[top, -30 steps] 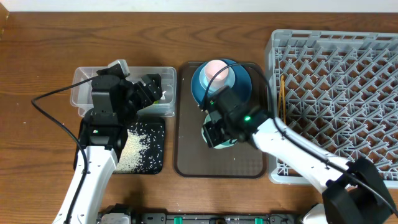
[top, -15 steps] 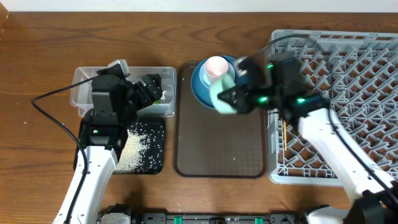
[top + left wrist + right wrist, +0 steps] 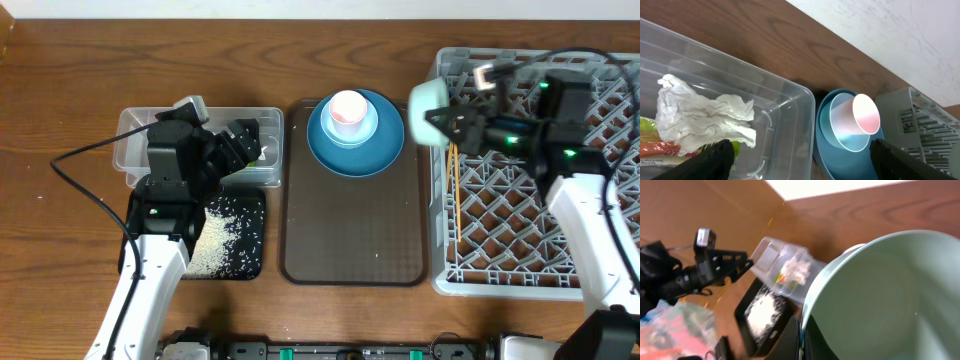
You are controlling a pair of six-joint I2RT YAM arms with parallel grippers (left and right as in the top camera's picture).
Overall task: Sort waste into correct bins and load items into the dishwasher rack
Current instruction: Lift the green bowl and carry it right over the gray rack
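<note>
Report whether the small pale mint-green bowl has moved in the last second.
Yes. The mint-green bowl left the brown serving tray, going right; the right gripper holds it over the left rim of the grey pegged rack.

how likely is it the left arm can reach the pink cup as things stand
Probably yes. The left gripper is open over the clear tub, the pink cup stands uncovered in the blue plate beside it, and the right gripper holds the mint bowl away at the rack.
</note>
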